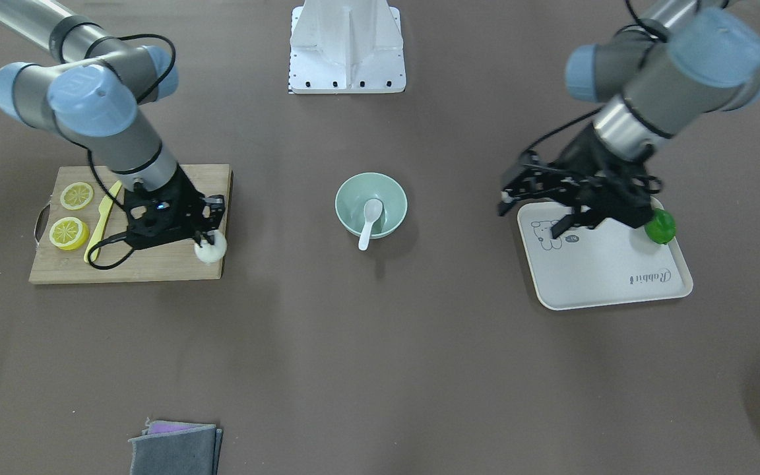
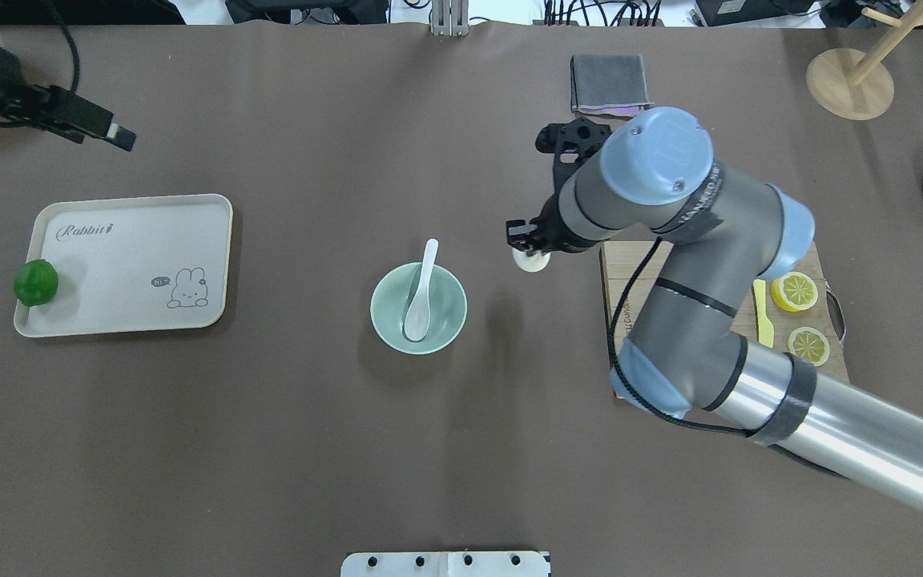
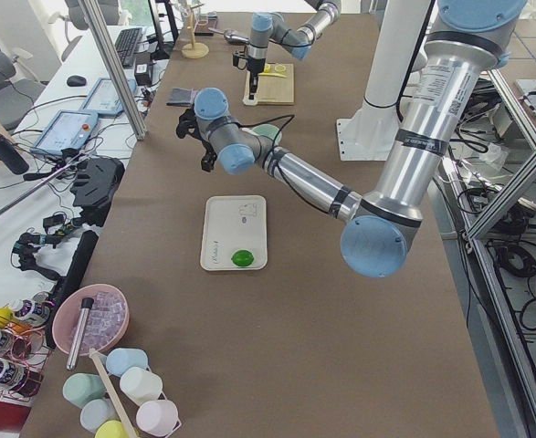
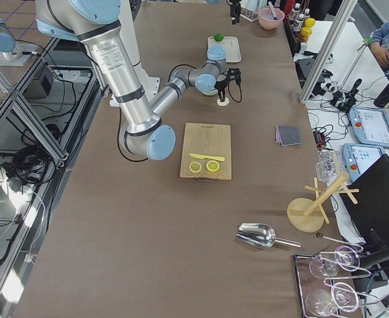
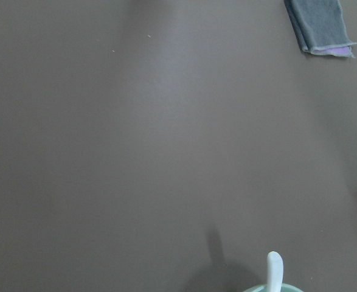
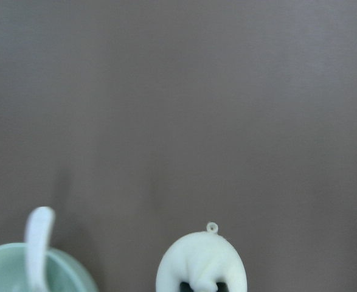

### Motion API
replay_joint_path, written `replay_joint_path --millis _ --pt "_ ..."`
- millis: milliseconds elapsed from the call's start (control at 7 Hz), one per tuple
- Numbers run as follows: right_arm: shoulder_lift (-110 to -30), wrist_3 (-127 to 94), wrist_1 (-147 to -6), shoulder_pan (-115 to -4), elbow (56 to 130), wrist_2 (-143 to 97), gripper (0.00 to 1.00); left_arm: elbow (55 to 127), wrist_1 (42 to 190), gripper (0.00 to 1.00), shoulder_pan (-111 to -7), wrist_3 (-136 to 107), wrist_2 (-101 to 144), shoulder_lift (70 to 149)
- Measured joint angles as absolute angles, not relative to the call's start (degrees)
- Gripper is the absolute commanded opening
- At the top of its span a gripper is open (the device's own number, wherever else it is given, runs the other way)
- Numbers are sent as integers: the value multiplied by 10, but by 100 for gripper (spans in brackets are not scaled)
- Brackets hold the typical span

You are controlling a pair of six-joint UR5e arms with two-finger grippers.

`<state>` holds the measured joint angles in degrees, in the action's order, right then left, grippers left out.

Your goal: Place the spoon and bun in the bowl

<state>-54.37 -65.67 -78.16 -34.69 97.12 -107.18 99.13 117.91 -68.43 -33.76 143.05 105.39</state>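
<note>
The right claw point(image 1: 209, 239) is clenched on the bun point(image 1: 212, 251), gripping it from above. In the overhead view the bun hangs over bare surface point(image 2: 269, 449), just past the cutting board point(image 2: 626, 280) and between it and the bowl point(image 2: 449, 320). The wrist view shows the bun against brown surface, with the bowl low to one side. The board lies toward the right end of the surface and carries two lemon slices point(image 1: 76, 196) point(image 1: 68, 233) with a yellow knife point(image 1: 104, 218) beside them.

The bowl stands at the middle of the surface. The spoon point(image 1: 368, 221) is already in it, scoop down inside and handle leaning over the rim toward the far edge.

The left claw point(image 1: 530, 214) is released and empty, fingers spread, raised above the surface near the tray point(image 1: 604, 277) at the left end. A lime point(image 1: 660, 226) sits at the tray's rim. A folded grey cloth point(image 1: 175, 448) lies by the far edge.
</note>
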Motion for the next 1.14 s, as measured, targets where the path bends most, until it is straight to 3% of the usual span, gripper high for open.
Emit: replay_joint_path --millis 286,571,857,1143 --pt "-454 -724 -819 -294 936 -1018 0 987 1180 98 -713 -296 1451 1025" --pt "-410 -744 -822 -272 886 -991 99 986 1180 98 -716 -291 1452 1021" --pt "-413 -747 -821 -269 886 -990 100 984 1180 98 -716 -291 1449 1020" --pt "-508 -728 -826 -297 990 -1028 100 982 1179 98 -715 -291 1445 1020"
